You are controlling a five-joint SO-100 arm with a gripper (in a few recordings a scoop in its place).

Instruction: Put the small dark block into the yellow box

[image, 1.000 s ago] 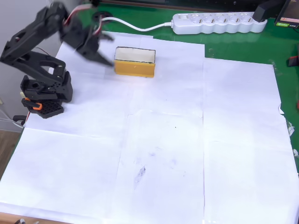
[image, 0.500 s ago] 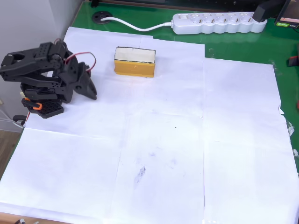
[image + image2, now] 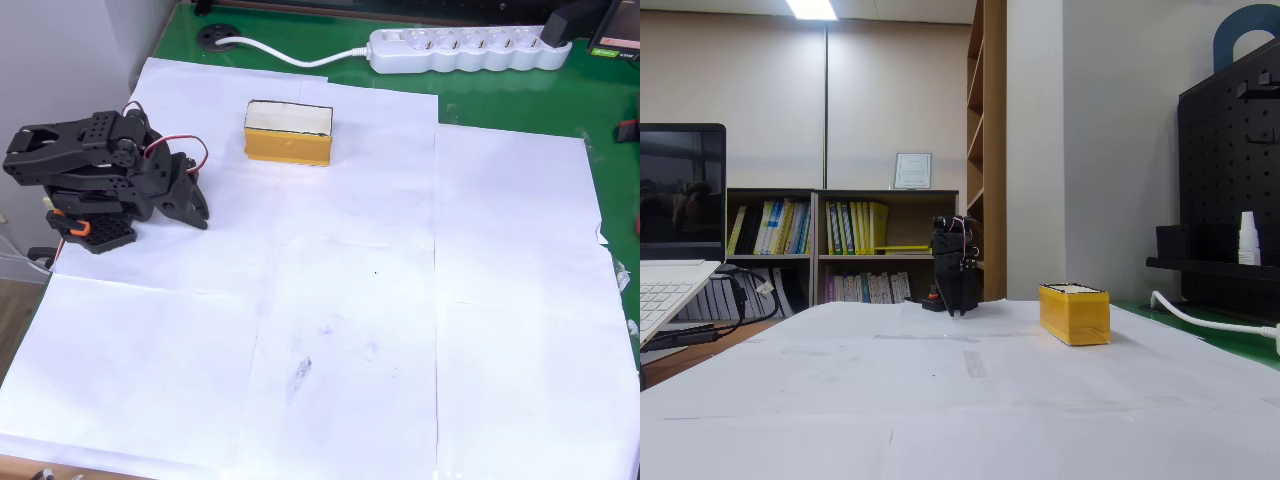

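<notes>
Covering most of the table, white paper sheets (image 3: 350, 330) are seen across the lower and middle parts of the overhead view, with faint grey smudges (image 3: 300, 372) marked on them below centre. Nearer the left edge of that view, the black arm (image 3: 90, 175) is folded low over its base, and its gripper (image 3: 195, 205) is pointed down toward the paper at the left-centre of the frame; whether the fingers are spread or pressed together cannot be told from either view. A red wire (image 3: 185, 150) is looped over the arm's upper side. Well apart from the gripper, toward the upper centre of the overhead view, the yellow box (image 3: 288, 132) is set on the paper, its cream top facing up and its orange-yellow side turned toward the lower edge of the frame. In the fixed view the same box (image 3: 1074, 313) is placed right of centre, with the arm (image 3: 956, 265) standing behind it near the middle. Farthest back, along the top edge of the overhead view, a white power strip (image 3: 465, 48) is laid on the green table surface (image 3: 520, 100), its cable (image 3: 290, 52) running to the left.
</notes>
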